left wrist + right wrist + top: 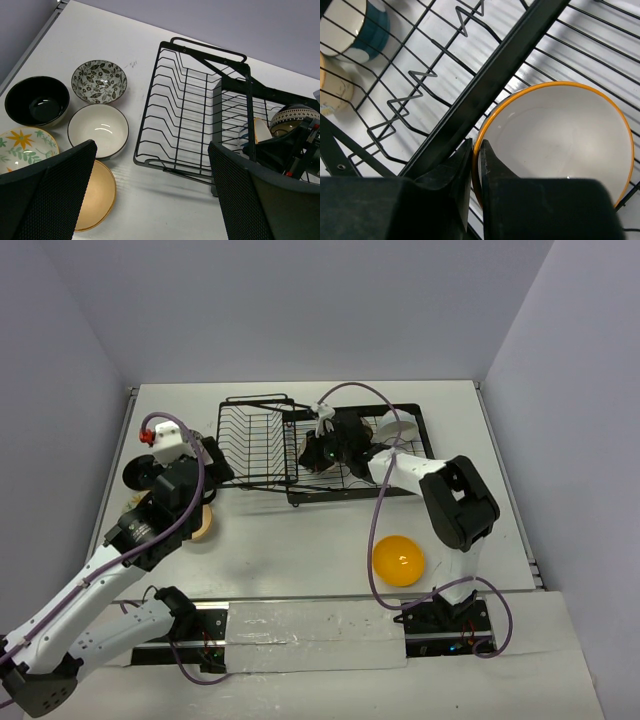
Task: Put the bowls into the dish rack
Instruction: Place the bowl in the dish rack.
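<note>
A white table [300, 540] boxed in by pale lavender walls carries the black wire dish rack [262, 440] toward its far side. We see the right gripper [476, 147] inside the rack, its fingers pinched on the rim of an orange-rimmed bowl [555, 135] among the wires. The left gripper [152, 145] hangs spread wide above the table, holding nothing, just left of the rack. Below it cluster a black bowl [37, 102], a leaf-patterned bowl [98, 81], a white bowl [98, 129], a flowered bowl [22, 147] and a tan bowl [97, 192]. A yellow bowl [398, 560] sits alone on the table's near right.
</note>
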You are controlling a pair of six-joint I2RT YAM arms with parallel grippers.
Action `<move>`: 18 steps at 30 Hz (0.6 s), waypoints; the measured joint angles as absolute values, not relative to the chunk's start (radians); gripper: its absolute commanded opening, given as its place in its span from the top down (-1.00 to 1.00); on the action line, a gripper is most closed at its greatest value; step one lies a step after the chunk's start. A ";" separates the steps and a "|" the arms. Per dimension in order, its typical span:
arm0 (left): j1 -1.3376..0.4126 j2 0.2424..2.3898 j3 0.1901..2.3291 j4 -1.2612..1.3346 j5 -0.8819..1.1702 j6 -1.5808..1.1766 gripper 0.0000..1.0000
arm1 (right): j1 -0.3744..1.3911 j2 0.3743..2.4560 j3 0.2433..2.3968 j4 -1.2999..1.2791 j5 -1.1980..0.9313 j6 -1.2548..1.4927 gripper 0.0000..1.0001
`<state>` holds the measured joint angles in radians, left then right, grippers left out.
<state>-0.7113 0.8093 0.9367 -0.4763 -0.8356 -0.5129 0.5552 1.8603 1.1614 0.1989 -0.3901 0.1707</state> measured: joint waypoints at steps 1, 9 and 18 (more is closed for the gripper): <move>-0.709 0.810 0.937 -0.476 -0.836 -0.513 -0.98 | 0.555 1.866 1.171 0.191 -0.393 0.168 0.59; -0.688 0.810 0.937 -0.476 -0.835 -0.513 -0.98 | 0.556 1.909 1.206 0.163 -0.432 0.147 0.28; -0.671 0.810 0.937 -0.476 -0.828 -0.513 -0.98 | 0.556 1.912 1.206 0.128 -0.443 0.123 0.08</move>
